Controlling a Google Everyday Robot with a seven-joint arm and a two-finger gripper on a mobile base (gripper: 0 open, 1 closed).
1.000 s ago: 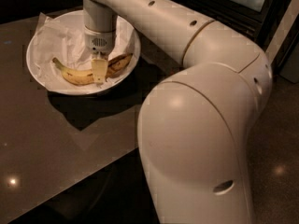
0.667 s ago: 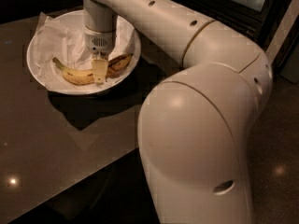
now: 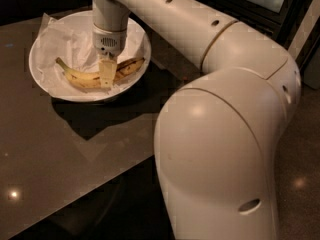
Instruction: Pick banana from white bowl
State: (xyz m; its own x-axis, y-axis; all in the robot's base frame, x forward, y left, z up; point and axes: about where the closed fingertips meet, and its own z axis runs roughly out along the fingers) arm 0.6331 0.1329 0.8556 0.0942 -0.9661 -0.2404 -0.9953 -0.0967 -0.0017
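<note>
So far, the task is just past the grasp. The gripper hangs straight down from the arm into the white bowl and sits on the middle of the banana, its pale lower part crossing the fruit from the near side. It is clamped on the fruit, though the far side of the contact is hidden behind the gripper itself.

The banana lies on the crumpled white paper that lines the bowl. Its stem points to the left and its darker end to the right, and both ends are still close to the paper. The fruit is only just starting to rise, so the pick itself is not yet done. By my reading, 2 steps are complete, the reach down onto the fruit and a sure hold. 1 remains: the lift clear of the bowl's rim. The bowl stands on the dark table, near its far-left corner.

Against the frame from 1.0 s ago, I find a small change. The gripper holds the banana's middle, both have moved up slightly, and the bowl has not shifted. The hold has tightened in that time, but it shows too little to see from this angle.
</note>
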